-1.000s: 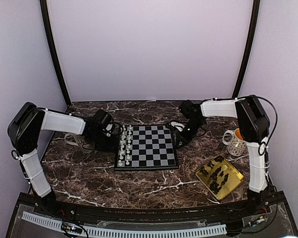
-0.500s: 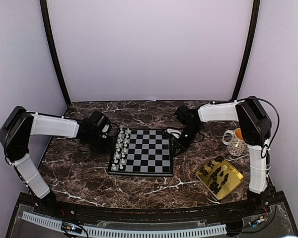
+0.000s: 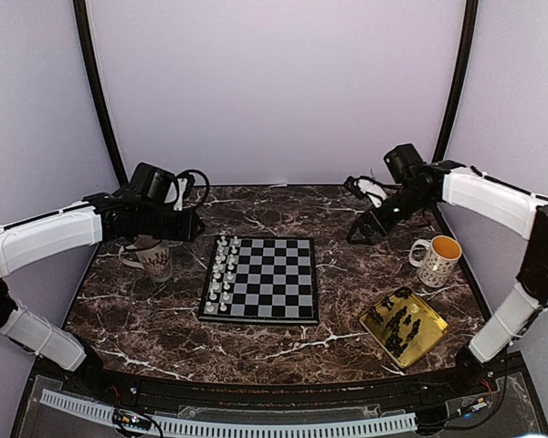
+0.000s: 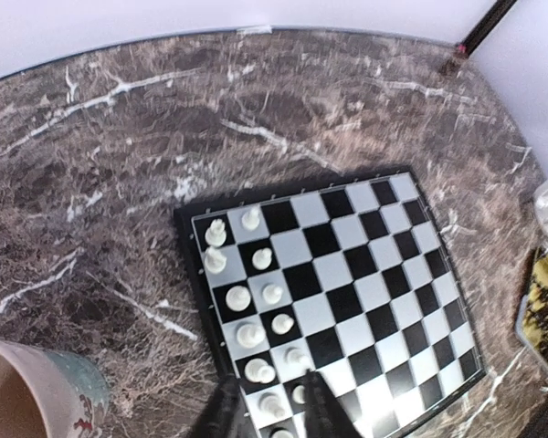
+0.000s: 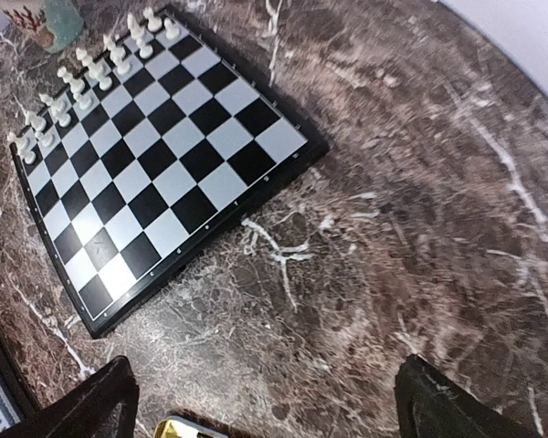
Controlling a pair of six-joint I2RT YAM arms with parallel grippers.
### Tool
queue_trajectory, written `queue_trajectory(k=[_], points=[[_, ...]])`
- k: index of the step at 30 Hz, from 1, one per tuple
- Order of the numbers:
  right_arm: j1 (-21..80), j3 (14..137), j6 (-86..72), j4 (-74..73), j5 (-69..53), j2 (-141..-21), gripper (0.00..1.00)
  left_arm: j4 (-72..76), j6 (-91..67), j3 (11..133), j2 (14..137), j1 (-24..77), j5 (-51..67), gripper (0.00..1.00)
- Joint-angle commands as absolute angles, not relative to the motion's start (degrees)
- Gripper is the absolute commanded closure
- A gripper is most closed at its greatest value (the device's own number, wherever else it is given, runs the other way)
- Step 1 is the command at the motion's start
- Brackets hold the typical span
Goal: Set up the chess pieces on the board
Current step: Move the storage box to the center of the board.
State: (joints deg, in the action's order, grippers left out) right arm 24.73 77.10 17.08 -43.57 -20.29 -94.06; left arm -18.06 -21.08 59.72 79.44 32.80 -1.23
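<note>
Pale pieces (image 3: 222,274) stand on board (image 3: 279,283); black pieces (image 3: 400,327) wait in tray (image 3: 427,318) (none placed). Right fingers (image 5: 91,401) spread, left fingers (image 4: 226,412) barely parted, empty.

Glossy veined marble-look table (image 3: 164,319), shiny gold tray (image 3: 434,324); smooth chequered board (image 3: 283,283), glazed mug (image 3: 436,260)

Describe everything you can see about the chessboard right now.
The chessboard is a small flat square of black and pale grey chequers inside a thin black rim, smooth and slightly glossy. It lies flat near the middle of the dark marble table. Pale pieces stand upright in two rows along its left side in the top view; all its other squares are bare. Nothing else touches it.
</note>
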Motion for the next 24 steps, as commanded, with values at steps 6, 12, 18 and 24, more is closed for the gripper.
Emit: queue_trajectory(k=[6,12,18,24], points=[[23.89,58.92,19.57,-32.73,-6.51,-71.35,0.00,-12.87,-9.34,63.75,71.15,32.87,-4.44,0.01],[22.78,47.19,21.89,-30.25,-9.61,-59.64,0.00,0.54,-3.36,58.28,68.76,32.87,-3.29,0.01],[22.81,45.87,25.67,-29.42,12.21,-60.32,0.00,10.92,-0.25,51.88,65.32,32.87,-11.07,0.01],[21.77,39.93,33.81,-22.81,7.63,-58.12,0.00,9.46,-0.65,48.15,64.32,30.26,-22.52,0.01]])
